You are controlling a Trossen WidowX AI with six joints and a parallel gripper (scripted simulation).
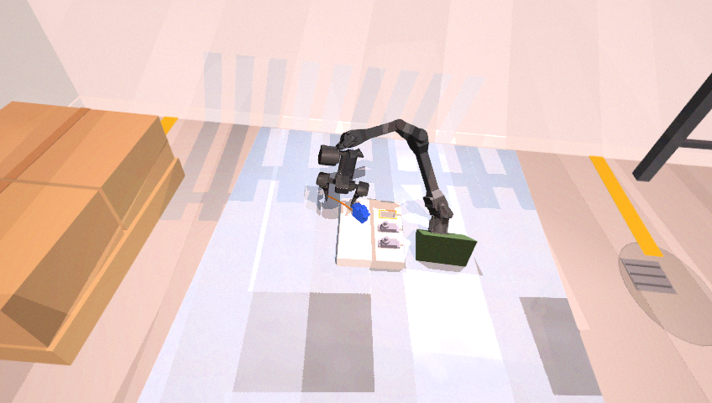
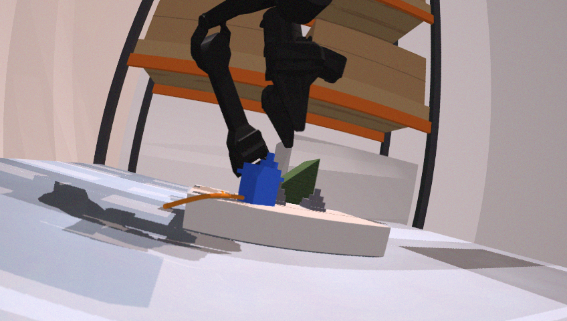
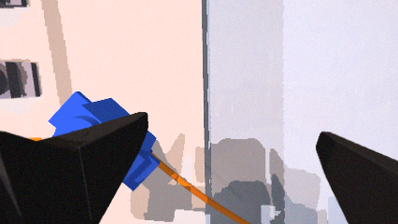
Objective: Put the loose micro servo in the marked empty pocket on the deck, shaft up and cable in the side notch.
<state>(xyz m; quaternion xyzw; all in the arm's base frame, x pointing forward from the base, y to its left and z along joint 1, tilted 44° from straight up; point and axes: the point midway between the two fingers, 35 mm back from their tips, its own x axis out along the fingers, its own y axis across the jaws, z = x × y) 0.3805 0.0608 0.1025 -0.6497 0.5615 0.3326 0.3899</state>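
Note:
The loose blue servo (image 1: 360, 211) (image 2: 258, 184) (image 3: 70, 114) stands upright on the pale deck (image 1: 354, 244) (image 2: 278, 234) (image 3: 140, 56), output shaft up, turned at an angle to the deck edges. Its orange cable (image 1: 340, 201) (image 2: 198, 197) (image 3: 187, 185) runs out over the deck's edge. The pocket's yellow outline (image 1: 379, 214) lies beside it, nearer the arm base. My gripper (image 1: 340, 201) (image 2: 294, 138) (image 3: 230, 129) is open and empty, above the servo's level and off to its cable side. One finger covers part of the servo in the wrist view.
Two grey fitted servos (image 1: 388, 227) (image 1: 388, 243) sit in a row beside the pocket; one also shows in the wrist view (image 3: 19, 79). A dark green block (image 1: 444, 248) (image 2: 302, 178) stands by the arm base. Large cardboard boxes (image 1: 54, 199) are at the far left of the top view.

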